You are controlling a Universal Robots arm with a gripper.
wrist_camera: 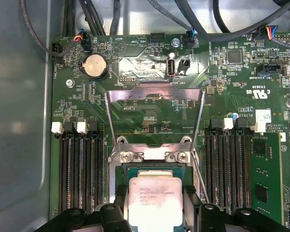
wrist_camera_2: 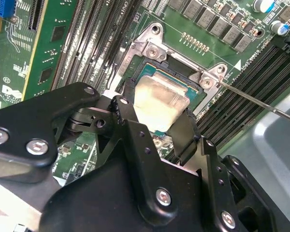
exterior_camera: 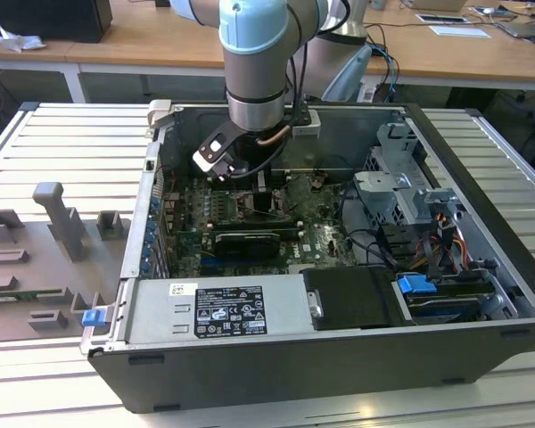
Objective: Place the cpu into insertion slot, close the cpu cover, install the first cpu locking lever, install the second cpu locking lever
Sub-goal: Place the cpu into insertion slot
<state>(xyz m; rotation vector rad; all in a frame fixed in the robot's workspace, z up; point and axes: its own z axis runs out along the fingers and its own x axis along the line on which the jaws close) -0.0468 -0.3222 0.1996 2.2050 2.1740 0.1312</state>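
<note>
My gripper reaches down into the open computer case over the green circuit board. In both wrist views its black fingers press on two opposite sides of the pale silver cpu; the gripper is shut on it. The cpu sits level at the insertion slot, inside its silver rim; I cannot tell whether it rests fully in. The cpu cover stands swung up and open behind the slot. A thin locking lever juts out beside the slot.
Long black memory slots flank the socket on both sides. Case walls, a drive cage and cables crowd the exterior view's right. A grey fixture plate lies outside the case at the exterior view's left.
</note>
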